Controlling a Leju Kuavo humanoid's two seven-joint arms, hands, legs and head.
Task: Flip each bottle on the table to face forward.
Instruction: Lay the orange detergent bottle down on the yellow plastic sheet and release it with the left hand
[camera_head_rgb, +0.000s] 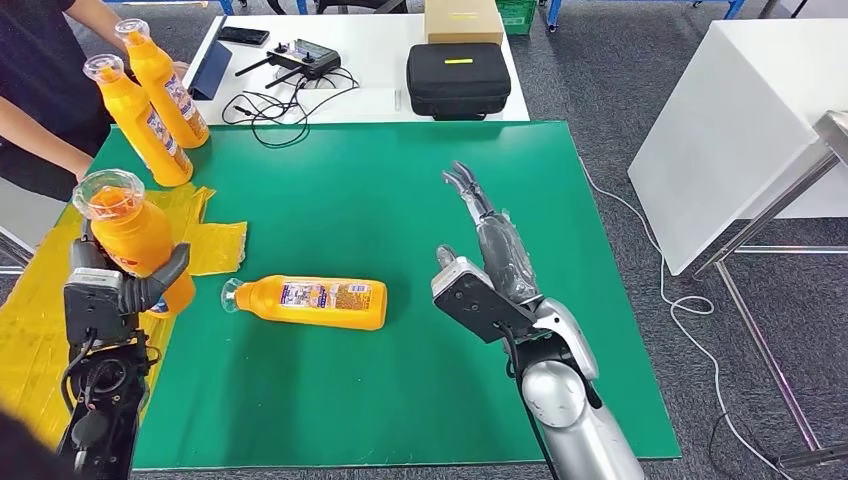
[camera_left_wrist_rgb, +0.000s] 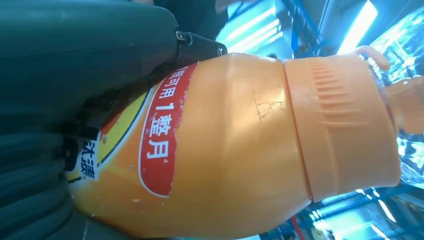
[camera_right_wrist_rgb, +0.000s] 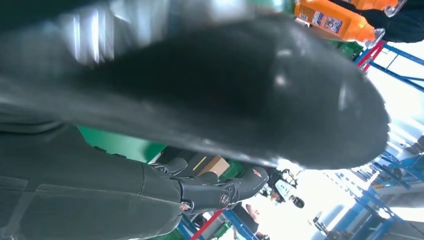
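Left hand (camera_head_rgb: 120, 290) grips held bottle (camera_head_rgb: 135, 235) at table's (camera_head_rgb: 400, 200) left edge; turn slowly, label fwd. Right hand (camera_head_rgb: 480, 215) spread, w/ nothing.

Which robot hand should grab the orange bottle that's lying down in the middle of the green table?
Probably the right hand. It hovers over the green table with fingers spread and nothing in it, to the right of the lying bottle. The left hand is busy gripping another bottle.
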